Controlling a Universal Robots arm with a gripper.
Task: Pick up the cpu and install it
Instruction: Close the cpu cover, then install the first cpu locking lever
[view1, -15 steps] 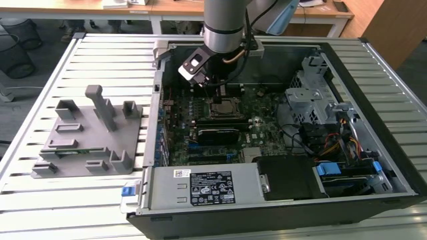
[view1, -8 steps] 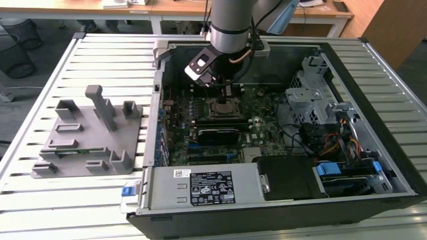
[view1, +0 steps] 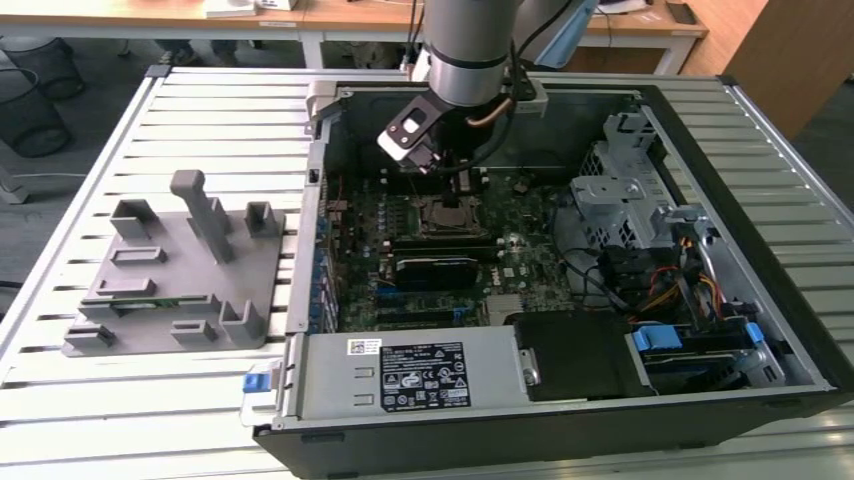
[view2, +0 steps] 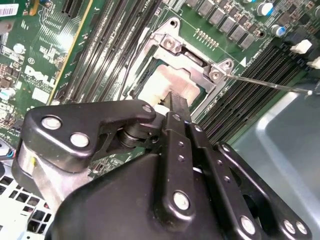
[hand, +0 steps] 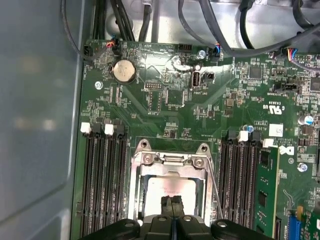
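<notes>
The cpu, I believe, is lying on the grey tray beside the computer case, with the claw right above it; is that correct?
No: the cpu lies in the socket frame on the motherboard, as the first wrist view shows, with the claw right above it.

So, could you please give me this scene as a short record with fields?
gripper: shut, tips at the top of the cpu
cpu: lying inside the socket frame
memory stick: in a slot beside the socket frame
computer case: open, on the slatted table
grey fixture: on the table, exterior view's left of the case
</notes>
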